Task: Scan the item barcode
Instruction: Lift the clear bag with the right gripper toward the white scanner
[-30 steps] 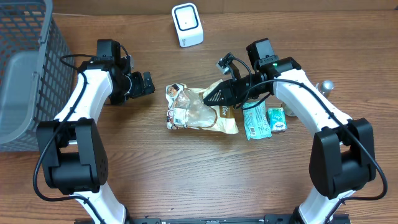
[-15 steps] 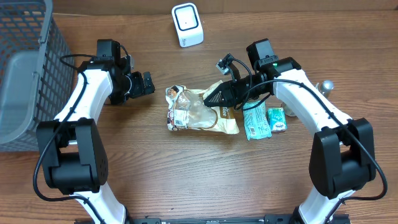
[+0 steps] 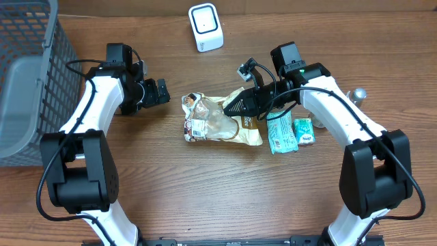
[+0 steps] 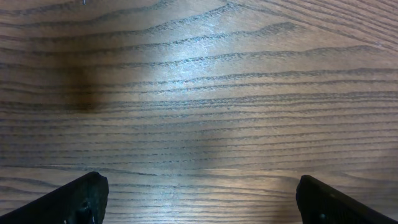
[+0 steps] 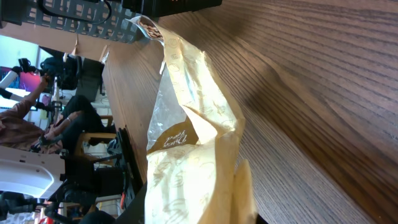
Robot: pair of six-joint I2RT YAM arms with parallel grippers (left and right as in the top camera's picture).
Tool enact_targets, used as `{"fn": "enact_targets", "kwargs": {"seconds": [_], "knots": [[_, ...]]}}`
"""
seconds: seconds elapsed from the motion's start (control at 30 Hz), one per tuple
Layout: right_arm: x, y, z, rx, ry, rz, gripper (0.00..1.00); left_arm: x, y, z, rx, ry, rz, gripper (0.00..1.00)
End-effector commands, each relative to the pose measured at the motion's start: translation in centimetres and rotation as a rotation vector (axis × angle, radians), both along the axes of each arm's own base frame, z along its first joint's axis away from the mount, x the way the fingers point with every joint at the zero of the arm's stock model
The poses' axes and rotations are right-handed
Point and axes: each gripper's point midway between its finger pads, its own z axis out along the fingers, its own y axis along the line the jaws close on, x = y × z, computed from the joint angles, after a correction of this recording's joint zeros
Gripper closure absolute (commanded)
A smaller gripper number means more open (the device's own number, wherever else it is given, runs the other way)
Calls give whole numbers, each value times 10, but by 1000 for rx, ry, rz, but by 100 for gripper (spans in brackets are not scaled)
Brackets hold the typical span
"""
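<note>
Table: bare wood grain under the left pincer.
Right pincer: clamped on the snack bag, at its edge facing the scanner.
Snack bag: held up above the table, just short of the scanner.
Left pincer: spread wide, empty, left of the scanner.
Advice: the hold looked thin, so a slow move, turning the white label toward the scanner, would suit.

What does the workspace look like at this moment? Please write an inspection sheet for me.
Surface: wooden table, bare grain under the left wrist camera.
Job's things: snack bag is held up above mid-table; white scanner stands at the far edge.
Clutter: large teal packet and small teal packet beside the bag; grey basket at the table's edge; small silvery object behind the right arm.
Grippers: left gripper open, empty; right gripper shut on the snack bag's edge.
Cables: black cable loops over the right wrist.
Surroundings: office room beyond the table, unclear.
</note>
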Motion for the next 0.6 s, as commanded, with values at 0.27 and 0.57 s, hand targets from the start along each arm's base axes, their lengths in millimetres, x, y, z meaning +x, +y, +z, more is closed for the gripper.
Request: {"fn": "enact_targets", "kwargs": {"seconds": [0.27, 0.57], "knots": [[17, 7, 68, 29, -9, -49, 87, 3, 1, 0, 13, -7, -17, 0], [46, -23, 173, -220, -307, -210, 89, 3, 1, 0, 13, -7, -17, 0]]}}
